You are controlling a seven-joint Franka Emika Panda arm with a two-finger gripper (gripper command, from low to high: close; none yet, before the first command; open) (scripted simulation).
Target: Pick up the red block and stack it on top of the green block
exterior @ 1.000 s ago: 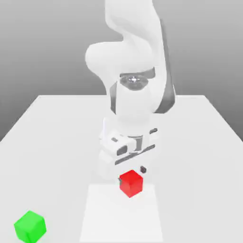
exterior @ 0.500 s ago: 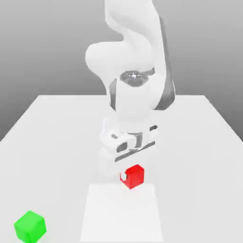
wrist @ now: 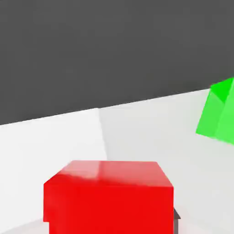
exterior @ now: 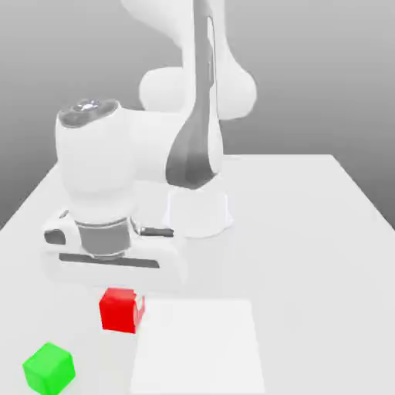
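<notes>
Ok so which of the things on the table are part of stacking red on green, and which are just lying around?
Part of the job:
- red block, under the claw
- green block, on the table near the exterior view's left corner

Just there:
- white table
- paler square patch on the table

Red block [exterior: 121,310]: upper edge tucked under hand body in exterior view; fingers around it hidden, grip unreadable. In hand view, red block [wrist: 109,197] cut by frame edge at 6 o'clock. Green block [wrist: 220,112] cut by frame edge at 3 o'clock in hand view. Arm [exterior: 177,92] cut at 12 o'clock in exterior view.
</notes>
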